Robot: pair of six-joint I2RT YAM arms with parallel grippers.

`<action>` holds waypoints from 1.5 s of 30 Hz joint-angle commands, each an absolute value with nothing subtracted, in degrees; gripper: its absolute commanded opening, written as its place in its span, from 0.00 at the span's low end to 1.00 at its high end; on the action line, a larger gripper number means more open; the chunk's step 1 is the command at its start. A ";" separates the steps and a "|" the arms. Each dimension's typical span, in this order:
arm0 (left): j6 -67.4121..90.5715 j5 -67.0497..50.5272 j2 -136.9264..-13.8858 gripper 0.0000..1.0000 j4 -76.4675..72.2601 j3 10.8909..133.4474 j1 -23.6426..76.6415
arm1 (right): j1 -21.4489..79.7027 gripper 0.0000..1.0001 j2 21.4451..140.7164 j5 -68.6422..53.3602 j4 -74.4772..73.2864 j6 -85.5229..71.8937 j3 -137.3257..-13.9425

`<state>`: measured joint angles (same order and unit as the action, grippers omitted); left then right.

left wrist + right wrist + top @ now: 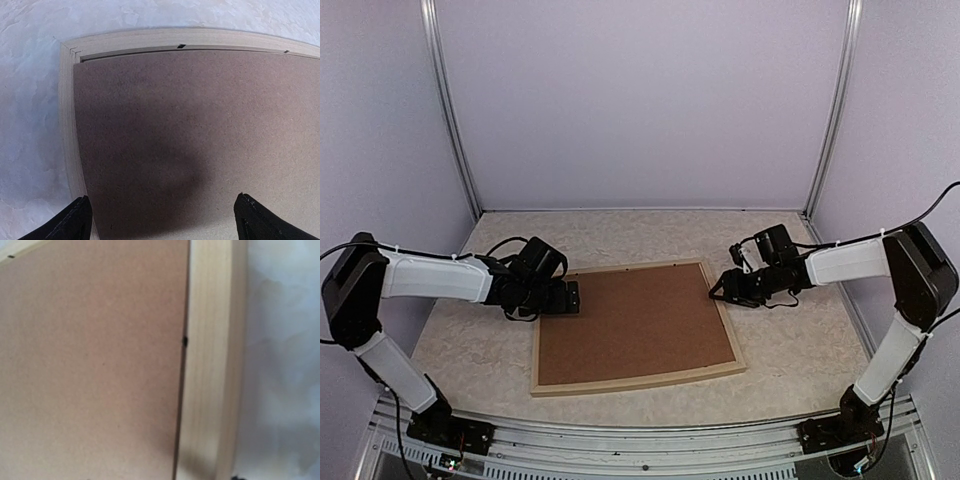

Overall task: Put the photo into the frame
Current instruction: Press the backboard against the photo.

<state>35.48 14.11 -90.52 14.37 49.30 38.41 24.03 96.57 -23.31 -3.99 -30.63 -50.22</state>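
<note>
You have plain lilac walls (pixel 640 100) on three sides, with slim metal posts (pixel 452 120) at the back corners. The surface (pixel 800 350) is mottled beige and evenly lit. A metal rail (pixel 650 455) runs along its near edge.

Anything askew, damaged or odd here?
Nothing damaged or spilled. The frame lies slightly rotated on the table, with the brown backing board inside it; the photo is not visible.

- The bench (pixel 650 232) has a pale, marbled, off-white surface.
- The frame (pixel 630 381) of light wood lies flat on it near the middle, slightly skewed.
- A brown backing board (pixel 635 320) fills the frame.
</note>
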 commanded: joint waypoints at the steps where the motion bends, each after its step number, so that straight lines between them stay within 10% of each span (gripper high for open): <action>1: 33.77 15.57 -91.31 0.98 13.88 51.18 37.88 | 23.47 0.59 97.58 -22.96 -4.92 -29.43 -51.98; 45: 30.11 14.33 -99.02 0.98 9.80 54.79 37.71 | 23.55 0.57 107.03 -26.79 -4.81 -25.45 -58.99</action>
